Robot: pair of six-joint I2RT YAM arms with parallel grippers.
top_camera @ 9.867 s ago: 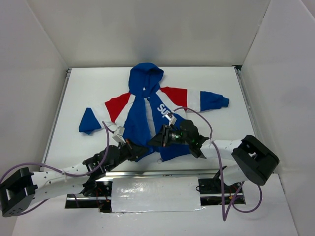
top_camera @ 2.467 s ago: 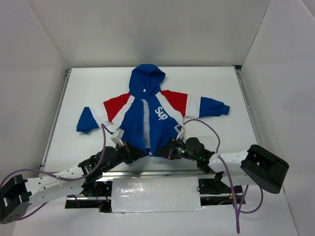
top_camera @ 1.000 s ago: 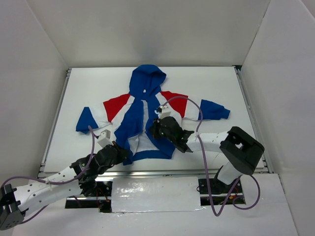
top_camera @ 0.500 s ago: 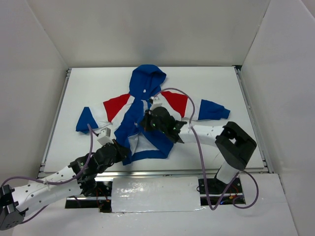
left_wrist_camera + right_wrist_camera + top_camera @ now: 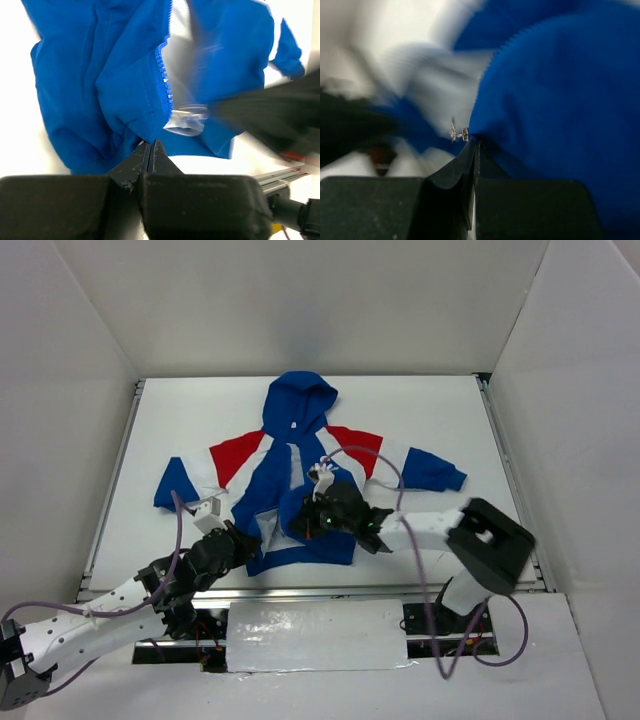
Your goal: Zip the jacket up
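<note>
The jacket (image 5: 290, 455) lies flat on the white table, hood away from the arms, blue body, red shoulders, front open with white lining showing. My left gripper (image 5: 243, 537) is shut on the bottom corner of the left front panel; the left wrist view shows the jacket (image 5: 100, 75) with its blue zipper teeth (image 5: 164, 82) just above the closed gripper (image 5: 150, 143). My right gripper (image 5: 303, 519) is shut on the edge of the right front panel; the right wrist view shows the blue jacket (image 5: 560, 100), with the small metal zipper slider (image 5: 463, 133) at the gripper (image 5: 476, 143).
White walls enclose the table on three sides. A metal rail (image 5: 300, 592) runs along the near edge by the arm bases. The right arm's purple cable (image 5: 400, 490) arcs over the jacket's right side.
My right gripper has drawn back toward the hem with the right panel edge, after moving up the front a second ago. The left gripper stays on the left bottom corner.
</note>
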